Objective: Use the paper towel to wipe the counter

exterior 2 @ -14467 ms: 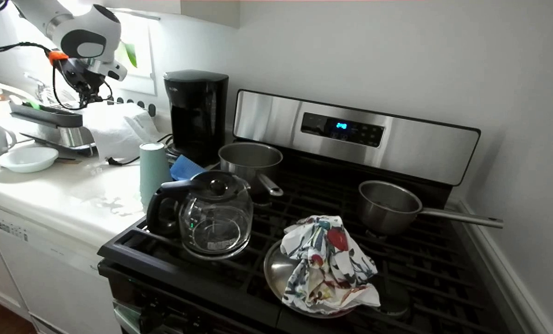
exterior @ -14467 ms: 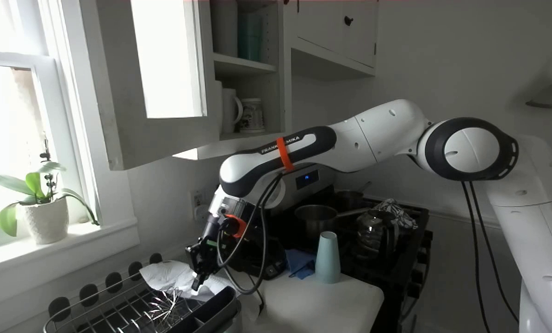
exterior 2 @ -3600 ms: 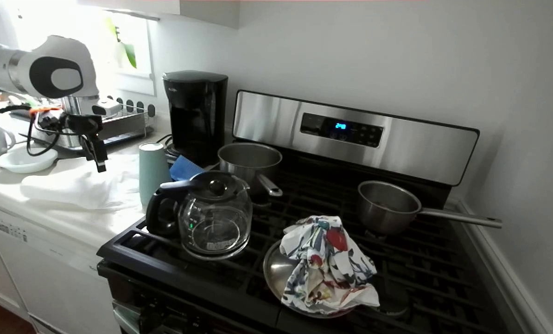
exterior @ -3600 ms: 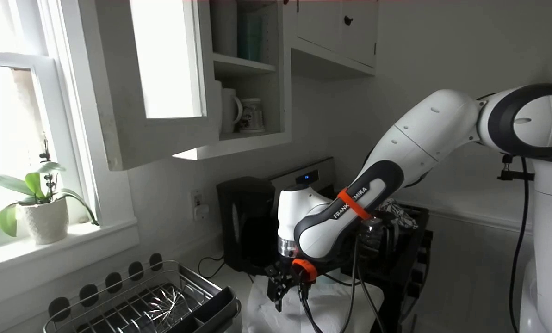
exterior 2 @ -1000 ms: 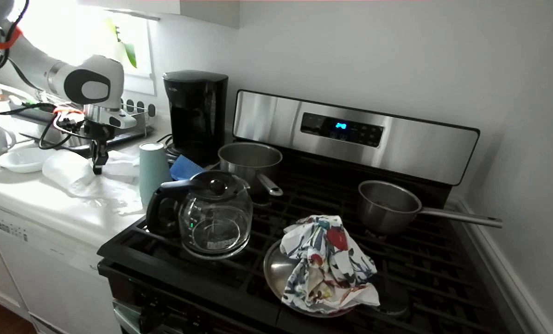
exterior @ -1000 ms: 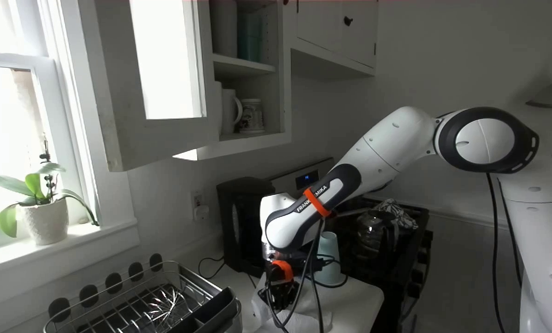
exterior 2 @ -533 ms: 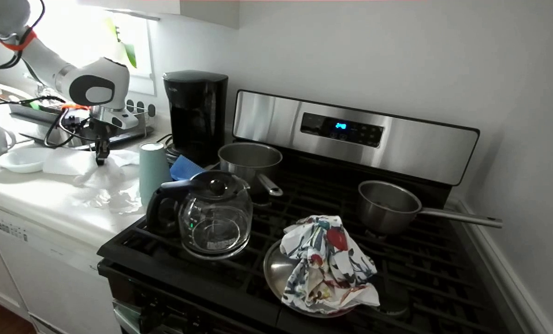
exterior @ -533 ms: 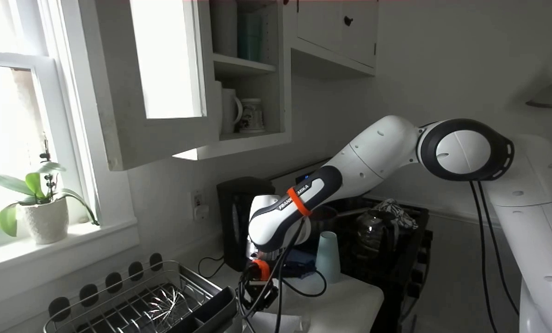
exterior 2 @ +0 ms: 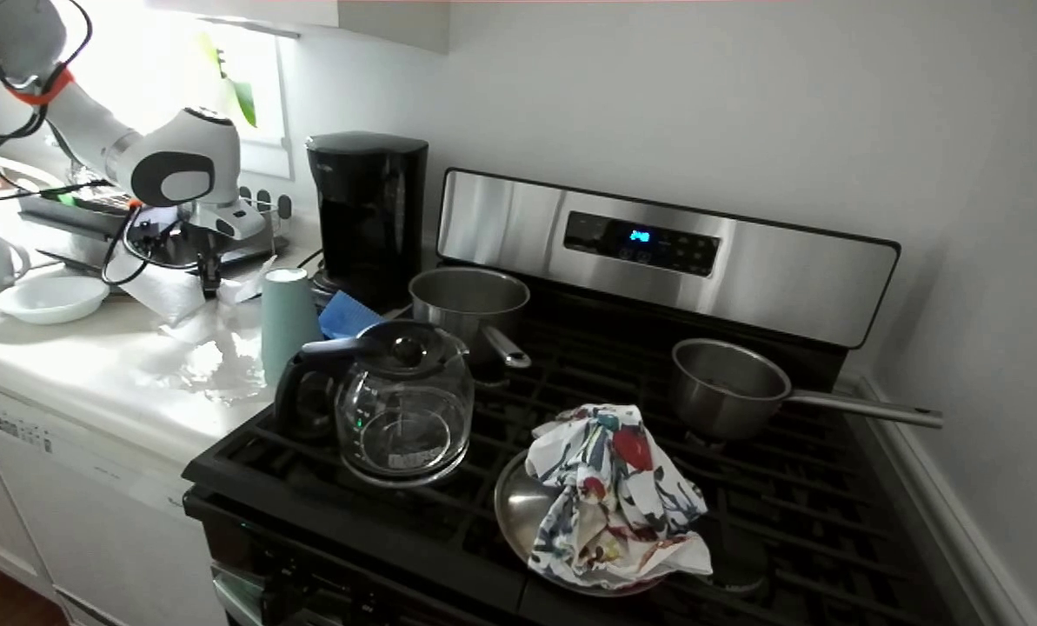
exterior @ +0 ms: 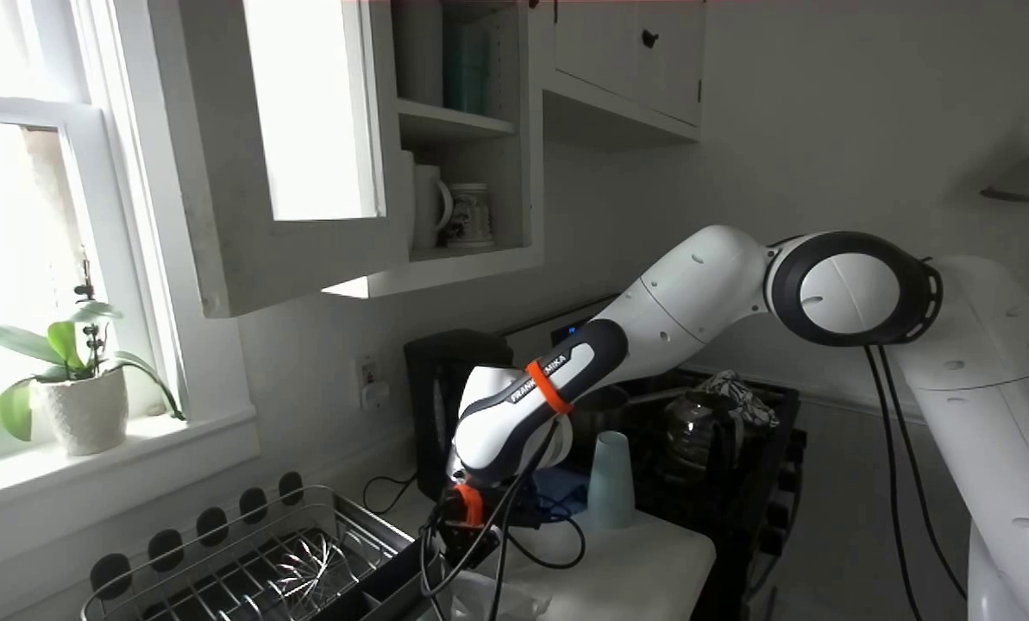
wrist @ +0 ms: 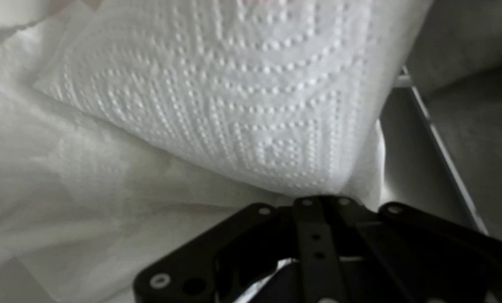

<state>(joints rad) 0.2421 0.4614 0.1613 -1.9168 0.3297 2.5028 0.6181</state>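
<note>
The white crumpled paper towel [wrist: 234, 92] fills much of the wrist view, with embossed dots and several folds. My gripper [wrist: 324, 200] is shut on it; the fingertips meet at the towel's lower edge. In an exterior view the gripper [exterior 2: 209, 283] points down at the counter [exterior 2: 109, 374], with the towel [exterior 2: 166, 291] spreading on both sides of it. Part of the towel [exterior: 492, 598] also shows below cables in an exterior view, where the fingertips are hidden. A shiny, wet-looking patch [exterior 2: 214, 365] lies on the counter in front of the towel.
The dish rack [exterior: 376, 526] stands close beside the gripper. The black coffee maker [exterior 2: 370, 217] is behind it. The pale blue cup [exterior 2: 289, 326] stands at the stove side, near a blue cloth [exterior 2: 344, 315] and glass carafe [exterior 2: 405, 409]. A white bowl [exterior 2: 53, 300] sits left.
Earlier the towel hung over the dish rack, then lay spread on the counter. Over the last second my gripper dragged it back toward the rack, uncovering more of the shiny patch.
</note>
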